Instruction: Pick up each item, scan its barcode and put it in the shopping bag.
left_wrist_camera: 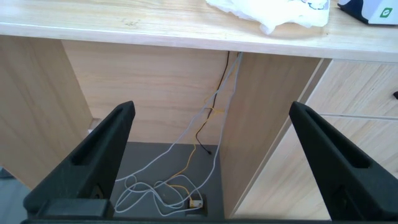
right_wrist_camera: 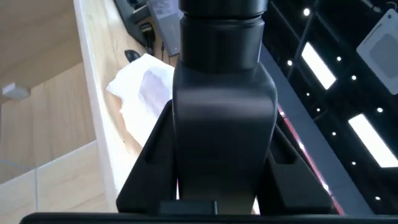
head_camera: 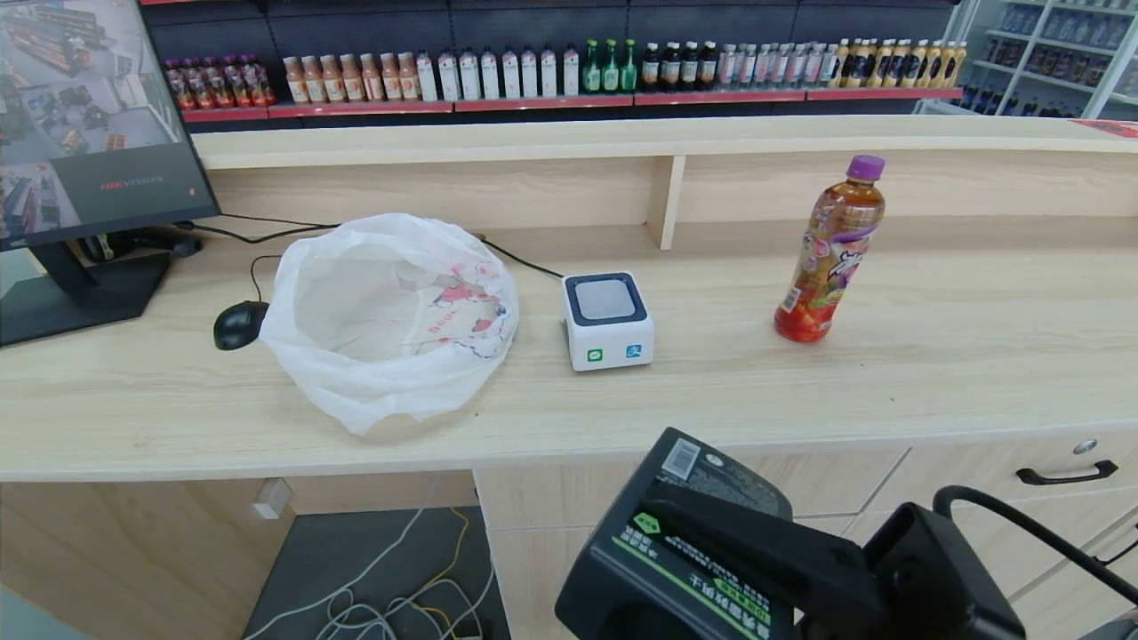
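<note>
1. Low before the counter's (head_camera: 800,391) front edge, one pack (head_camera: 711,476) sat clamped in the right gripper (head_camera: 702,542). The pack was black, glossy and flat-faced, with a green-banded label and a small white barcode patch near its upper corner.
2. Dark matte fingers pressed on the pack from both sides. One crossed its labelled face, and the pack stuck out past the fingertips toward the counter.
3. One bottle (head_camera: 829,253) stood on its base on the counter, well apart from that gripper, farther off and to the right. It was clear plastic holding an amber drink, with a round purple cap and a bright wrap label, red at the foot.
4. One scanner (head_camera: 607,320) stood between bottle and bag. It was a white cube with rounded corners, a dark-framed grey window on top and two small coloured squares on its front.
5. One bag (head_camera: 387,316) of thin, crinkled white plastic with red print lay near the scanner's left side, its mouth spread wide.
6. A little above counter level, the left gripper (left_wrist_camera: 211,112) held its two black wedge-shaped fingers wide apart with nothing between them. It faced the gap under the counter, where thin white, yellow and black cables (left_wrist_camera: 180,180) hung and coiled on a grey floor.
7. Pale wood-grain laminate covered the counter. One black mouse (head_camera: 238,324) lay just beside the bag, one monitor (head_camera: 80,116) stood at the far left, and a shelf (head_camera: 533,105) behind carried a long row of bottles.
</note>
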Robot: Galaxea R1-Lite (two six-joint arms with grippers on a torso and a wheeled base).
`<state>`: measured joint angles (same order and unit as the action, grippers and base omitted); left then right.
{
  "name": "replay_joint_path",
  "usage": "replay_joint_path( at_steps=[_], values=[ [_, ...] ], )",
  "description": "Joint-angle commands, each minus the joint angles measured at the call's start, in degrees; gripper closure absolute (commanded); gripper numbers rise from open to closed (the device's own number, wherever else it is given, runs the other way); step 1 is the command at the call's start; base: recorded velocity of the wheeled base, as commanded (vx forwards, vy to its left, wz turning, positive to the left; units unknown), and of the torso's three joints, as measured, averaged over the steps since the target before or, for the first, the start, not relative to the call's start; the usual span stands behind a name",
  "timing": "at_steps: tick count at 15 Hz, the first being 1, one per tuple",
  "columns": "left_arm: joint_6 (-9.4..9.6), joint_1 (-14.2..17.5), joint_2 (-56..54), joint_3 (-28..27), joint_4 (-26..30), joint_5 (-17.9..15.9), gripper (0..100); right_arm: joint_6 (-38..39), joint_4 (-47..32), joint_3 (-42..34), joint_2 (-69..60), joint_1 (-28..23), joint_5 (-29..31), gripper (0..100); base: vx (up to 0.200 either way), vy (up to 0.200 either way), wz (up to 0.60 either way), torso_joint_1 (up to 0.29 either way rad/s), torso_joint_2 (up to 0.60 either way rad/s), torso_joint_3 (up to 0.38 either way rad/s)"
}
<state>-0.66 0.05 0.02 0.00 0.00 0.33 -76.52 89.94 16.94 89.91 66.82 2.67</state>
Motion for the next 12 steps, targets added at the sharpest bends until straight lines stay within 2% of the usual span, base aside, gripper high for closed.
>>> replay_joint_path(
  at_steps=[1,8,12],
  values=[
    [-0.04,0.04,-0.02,0.0,0.0,0.02,0,-0.91,0.06,-0.16,-0.61,0.07,-0.03,100,0.0,0.0,0.0,0.0,0.0,0.0],
    [-0.04,0.04,-0.02,0.0,0.0,0.02,0,-7.94,0.06,-0.25,0.53,0.6,-0.21,100,0.0,0.0,0.0,0.0,0.0,0.0],
    [-0.04,0.04,-0.02,0.0,0.0,0.02,0,-9.44,0.06,0.55,1.85,0.16,-0.21,100,0.0,0.0,0.0,0.0,0.0,0.0]
  ],
)
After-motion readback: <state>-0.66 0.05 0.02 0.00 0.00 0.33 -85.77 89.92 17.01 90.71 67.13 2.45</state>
